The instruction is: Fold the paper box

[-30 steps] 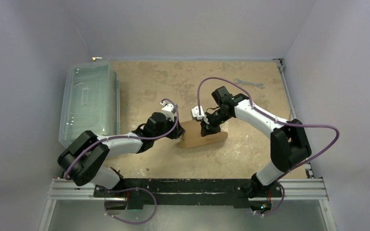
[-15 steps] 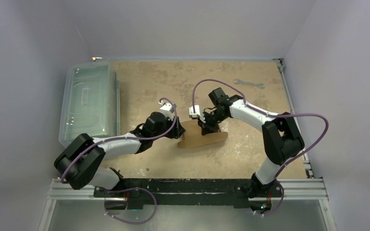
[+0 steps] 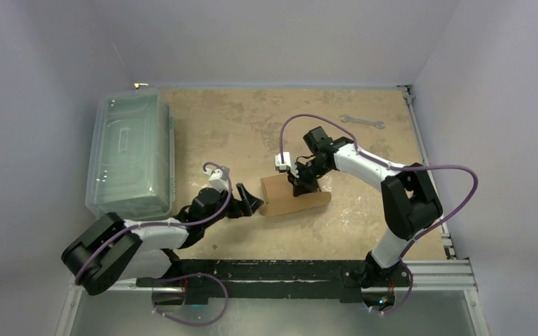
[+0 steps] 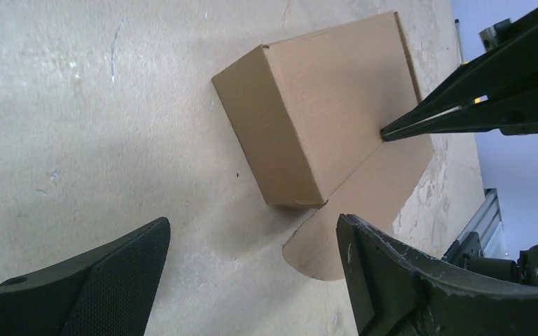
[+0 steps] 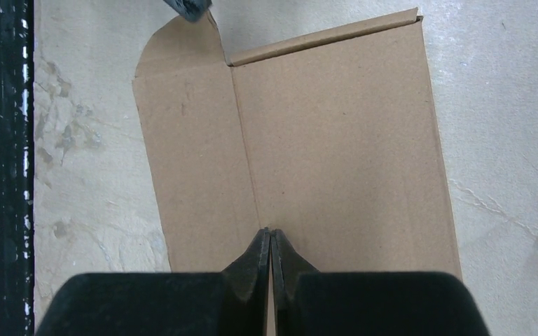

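Touching the box (image 3: 291,196) mid-table with the right gripper (image 5: 270,236), tips pinched shut on nothing, at the crease where a rounded flap lies flat toward the near edge. Holding the left gripper (image 4: 251,224) spread wide just left of the box, apart from it.

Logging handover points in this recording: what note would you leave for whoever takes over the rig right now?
Left gripper: open, beside the paper box, touching nothing.
Right gripper: shut, tips resting on the lid at its fold line.
Box: centre of the table, walls up, lid down.
To do: front flap sticks out untucked; fold and tuck it.
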Robot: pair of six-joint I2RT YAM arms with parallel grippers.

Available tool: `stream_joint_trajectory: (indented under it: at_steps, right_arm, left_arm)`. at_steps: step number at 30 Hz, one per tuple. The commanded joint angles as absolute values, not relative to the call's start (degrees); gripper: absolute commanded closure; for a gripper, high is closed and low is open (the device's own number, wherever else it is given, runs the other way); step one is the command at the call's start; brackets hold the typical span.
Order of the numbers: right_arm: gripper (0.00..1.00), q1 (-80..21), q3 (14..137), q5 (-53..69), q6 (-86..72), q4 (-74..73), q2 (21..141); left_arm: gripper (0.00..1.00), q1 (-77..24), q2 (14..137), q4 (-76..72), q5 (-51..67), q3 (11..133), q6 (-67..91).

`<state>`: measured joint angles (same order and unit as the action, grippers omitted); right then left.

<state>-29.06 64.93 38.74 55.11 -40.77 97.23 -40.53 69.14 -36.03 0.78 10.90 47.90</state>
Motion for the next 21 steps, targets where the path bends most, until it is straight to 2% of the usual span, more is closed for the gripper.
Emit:
stream_joint_trajectory:
  at_steps: [1, 10, 16, 18, 21]
  right_arm:
    - [0.96, -28.5, 67.3, 41.3, 55.4, -43.0, 97.4]
    - [0.94, -26.9, 68.1, 44.5, 55.6, -44.3, 96.7]
    - [0.92, -25.4, 68.7, 46.6, 55.0, -44.7, 95.4]
    - [0.89, -24.0, 68.9, 47.9, 54.6, -44.8, 94.8]
    - [0.75, -21.6, 68.4, 47.9, 51.9, -42.8, 93.1]
  left_arm:
    - [0.14, -40.3, 75.0, -49.4, 3.5, 12.6, 54.9]
    - [0.16, -40.4, 82.7, -44.2, 1.7, 18.1, 54.3]
    - [0.32, -40.3, 87.3, -38.5, 2.0, 22.0, 54.3]
    - [0.34, -40.3, 88.1, -38.6, 2.3, 22.1, 54.4]
    - [0.38, -40.3, 88.9, -38.8, 2.7, 22.2, 54.4]
